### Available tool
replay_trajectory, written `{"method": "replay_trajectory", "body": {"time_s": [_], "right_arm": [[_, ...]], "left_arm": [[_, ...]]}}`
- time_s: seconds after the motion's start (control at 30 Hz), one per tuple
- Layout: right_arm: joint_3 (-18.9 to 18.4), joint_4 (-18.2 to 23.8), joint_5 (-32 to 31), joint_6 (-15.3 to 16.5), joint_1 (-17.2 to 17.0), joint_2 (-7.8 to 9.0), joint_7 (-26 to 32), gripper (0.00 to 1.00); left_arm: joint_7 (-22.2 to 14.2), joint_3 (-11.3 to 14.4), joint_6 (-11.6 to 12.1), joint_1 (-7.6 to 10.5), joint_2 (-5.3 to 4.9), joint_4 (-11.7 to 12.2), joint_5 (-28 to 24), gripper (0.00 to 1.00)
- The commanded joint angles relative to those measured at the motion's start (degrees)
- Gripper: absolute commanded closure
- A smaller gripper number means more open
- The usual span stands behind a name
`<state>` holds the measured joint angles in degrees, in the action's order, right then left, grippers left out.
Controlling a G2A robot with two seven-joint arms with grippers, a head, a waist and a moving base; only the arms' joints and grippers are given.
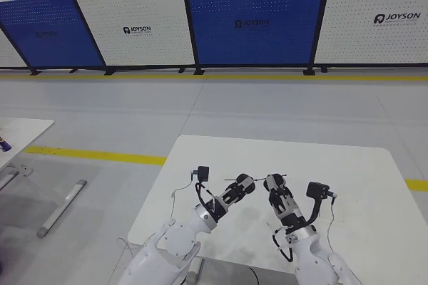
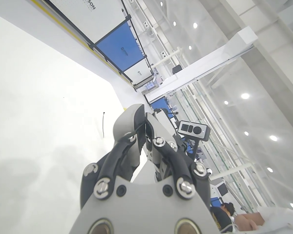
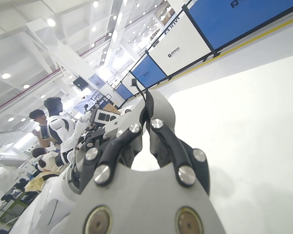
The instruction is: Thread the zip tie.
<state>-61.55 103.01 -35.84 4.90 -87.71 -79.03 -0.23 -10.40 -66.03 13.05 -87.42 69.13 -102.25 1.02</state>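
Both arms hover close together over the white table (image 1: 342, 171). My right gripper (image 3: 147, 96) (image 1: 273, 181) is shut on a black zip tie (image 3: 142, 109). Its square head (image 3: 133, 82) sticks out past the fingertips, and the strap runs down between the fingers. My left gripper (image 2: 145, 119) (image 1: 244, 183) is shut on a thin black strap (image 2: 138, 128) that leans out to one side of the pads. Just behind the left fingers stands the right gripper (image 2: 161, 120). Another thin black strip (image 2: 103, 124) shows over the table; I cannot tell whether it lies there.
The tabletop around the grippers is bare white, with its far edge (image 1: 278, 141) well beyond them. A second small table (image 1: 18, 135) stands off to the left across the floor. Blue and white partition panels (image 1: 257, 32) line the back.
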Motion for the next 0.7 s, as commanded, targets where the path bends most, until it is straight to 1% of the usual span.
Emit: {"method": "replay_trajectory", "body": {"time_s": [0.0,0.5,0.67], "right_arm": [[0.1,-0.1,0.2,0.2,0.1,-0.02,0.3,1.00],[0.1,-0.3,0.8,0.8,0.3,0.07,2.5,1.00],[-0.1,-0.3,2.4,1.3,0.5,0.08,3.7,1.00]], "left_arm": [[-0.2,0.0,0.2,-0.15,-0.03,-0.1,0.0,1.00],[-0.7,0.0,0.9,-0.52,-0.18,-0.3,-0.3,1.00],[-0.8,0.1,0.9,-0.45,-0.21,-0.3,-0.3,1.00]]}}
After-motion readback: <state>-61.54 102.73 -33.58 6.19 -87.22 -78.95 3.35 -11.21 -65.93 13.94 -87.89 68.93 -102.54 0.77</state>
